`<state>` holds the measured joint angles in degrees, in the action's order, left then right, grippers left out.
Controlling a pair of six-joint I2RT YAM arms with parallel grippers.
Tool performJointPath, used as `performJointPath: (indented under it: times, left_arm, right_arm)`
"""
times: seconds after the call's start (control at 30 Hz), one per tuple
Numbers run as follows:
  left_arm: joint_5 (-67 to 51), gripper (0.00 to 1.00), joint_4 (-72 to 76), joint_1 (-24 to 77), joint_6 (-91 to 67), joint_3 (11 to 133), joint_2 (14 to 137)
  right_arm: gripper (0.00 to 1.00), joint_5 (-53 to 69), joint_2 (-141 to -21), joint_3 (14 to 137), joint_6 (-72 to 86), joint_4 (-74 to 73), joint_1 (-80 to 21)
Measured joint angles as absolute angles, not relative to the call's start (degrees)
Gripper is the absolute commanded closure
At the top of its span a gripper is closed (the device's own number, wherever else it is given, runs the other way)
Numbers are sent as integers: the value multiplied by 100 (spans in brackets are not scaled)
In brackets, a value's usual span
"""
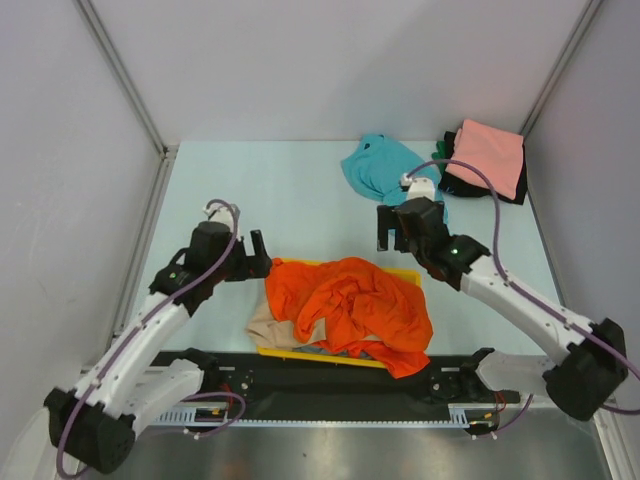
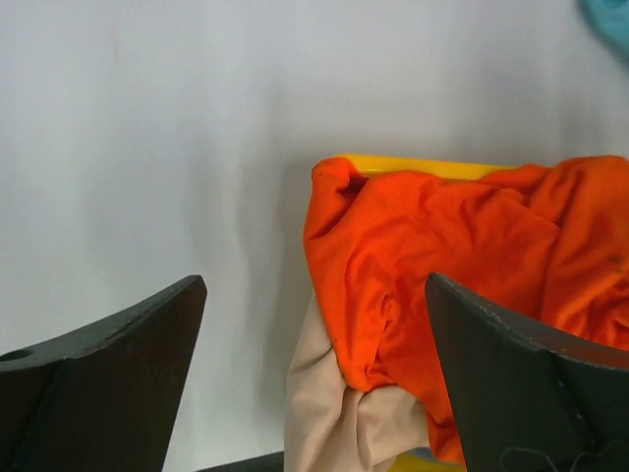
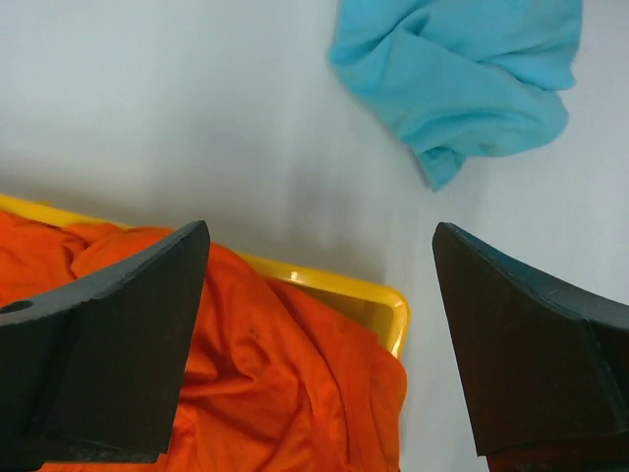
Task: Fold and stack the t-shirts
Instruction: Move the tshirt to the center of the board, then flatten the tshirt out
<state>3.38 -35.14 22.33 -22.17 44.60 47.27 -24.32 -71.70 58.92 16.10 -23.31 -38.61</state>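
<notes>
Left jaws wide apart, empty, just left of yellow tray (image 1: 405, 272). Orange t-shirt (image 1: 350, 305) crumpled in tray, spilling over near edge; beige t-shirt (image 1: 265, 325) beneath, poking out left. Right jaws wide apart, empty, over worktop (image 1: 260, 190) between tray and bunched turquoise t-shirt (image 1: 375, 165). Salmon pink t-shirt (image 1: 487, 150) folded atop black t-shirt (image 1: 520, 190), far right.
</notes>
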Motion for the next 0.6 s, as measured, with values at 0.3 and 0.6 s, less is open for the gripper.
performJointPath:
  times: [0.3,0.6]
  left_arm:
    - [-360,42,-2762,2261,-2947,3804,6770]
    - [-1205,100,-1911,2209,-3151,3656,7797]
  right_arm:
    - [0,-2298,-5642,5627,1973,-2351,-3736]
    - [0,-2180,-5312,5168,2014,-2480,-3688]
